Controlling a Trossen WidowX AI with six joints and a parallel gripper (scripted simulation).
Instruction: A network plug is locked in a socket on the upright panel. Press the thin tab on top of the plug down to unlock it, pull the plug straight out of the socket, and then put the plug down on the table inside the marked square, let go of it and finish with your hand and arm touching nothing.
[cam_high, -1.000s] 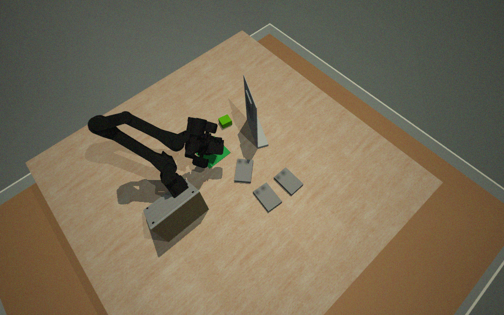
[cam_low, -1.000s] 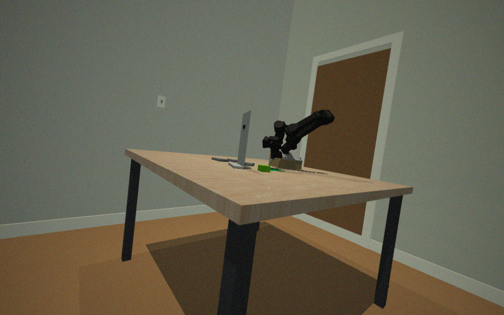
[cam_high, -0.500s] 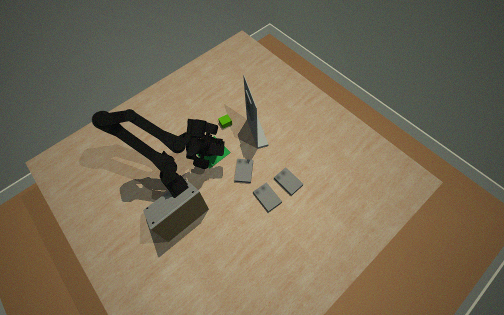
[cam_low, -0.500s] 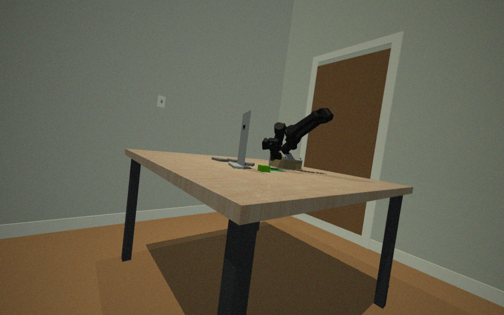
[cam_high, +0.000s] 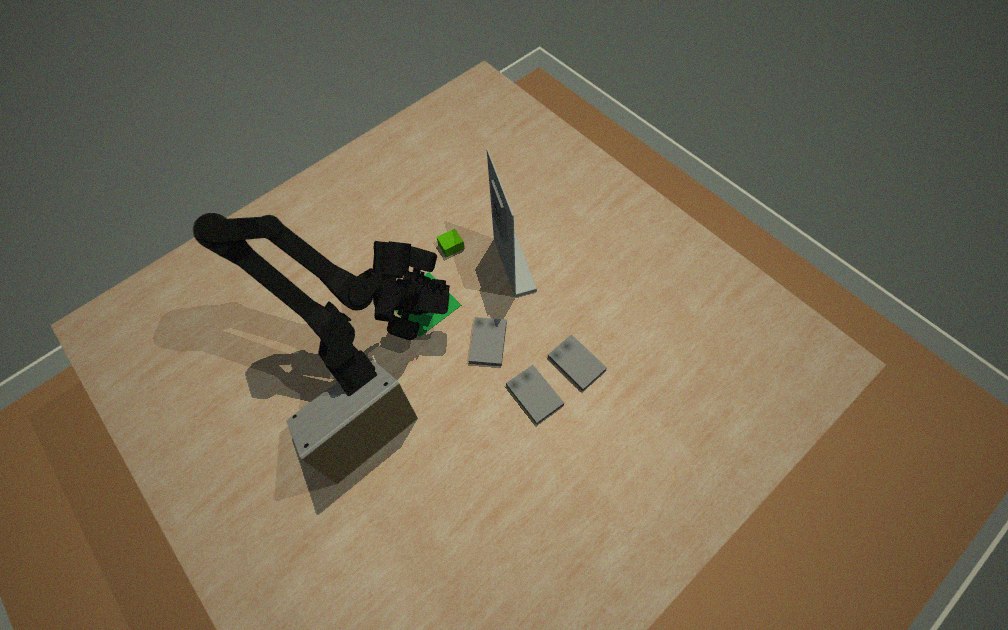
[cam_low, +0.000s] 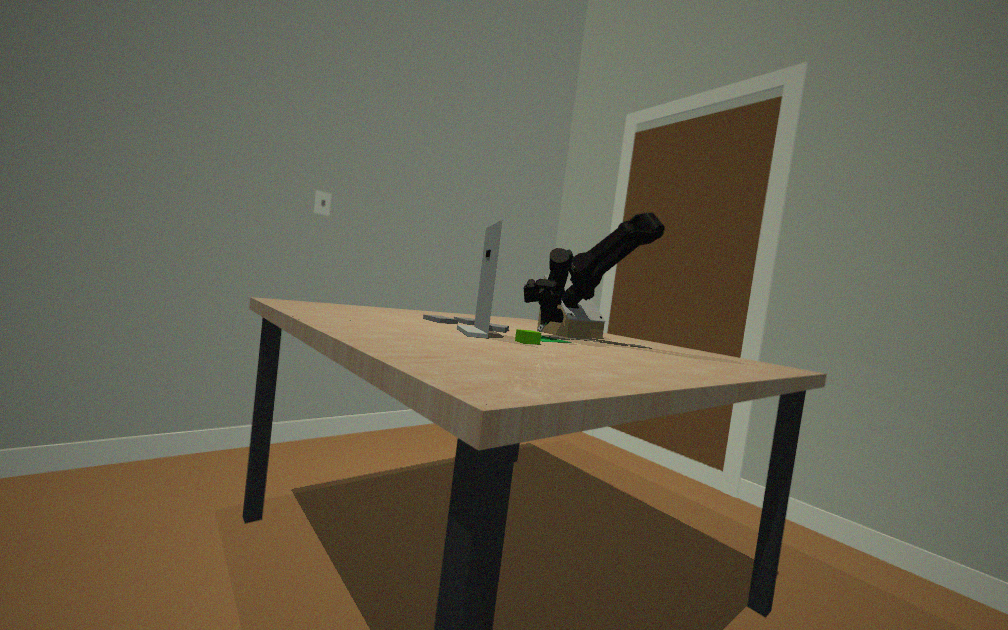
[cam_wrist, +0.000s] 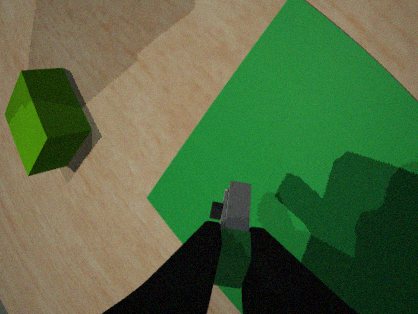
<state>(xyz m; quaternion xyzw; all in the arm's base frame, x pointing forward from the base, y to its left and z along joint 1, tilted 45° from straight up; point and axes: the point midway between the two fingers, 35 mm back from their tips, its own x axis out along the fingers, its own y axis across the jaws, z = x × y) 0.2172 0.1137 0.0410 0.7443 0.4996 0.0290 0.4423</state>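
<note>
pincer (cam_high: 434, 297) (cam_low: 548, 319) (cam_wrist: 230, 237) clenched on the plug (cam_wrist: 237, 206), held above the near corner of the green square (cam_high: 449, 306) (cam_low: 556, 340) (cam_wrist: 280, 110), off the panel (cam_high: 504, 230) (cam_low: 488, 278). risk: releasing near that corner could leave it overhanging the edge; dropping high could tip it.

I can read no text, label, brand, number or sign anywhere in my three views; whatever direction I look, from twelve o'clock round to six and back again, I find no lettering that I can make out.

Green block (cam_high: 450, 242) (cam_low: 528, 337) (cam_wrist: 50, 120) apparently stands beside the marked square (cam_high: 453, 305) (cam_low: 556, 340) (cam_wrist: 280, 105).
</note>
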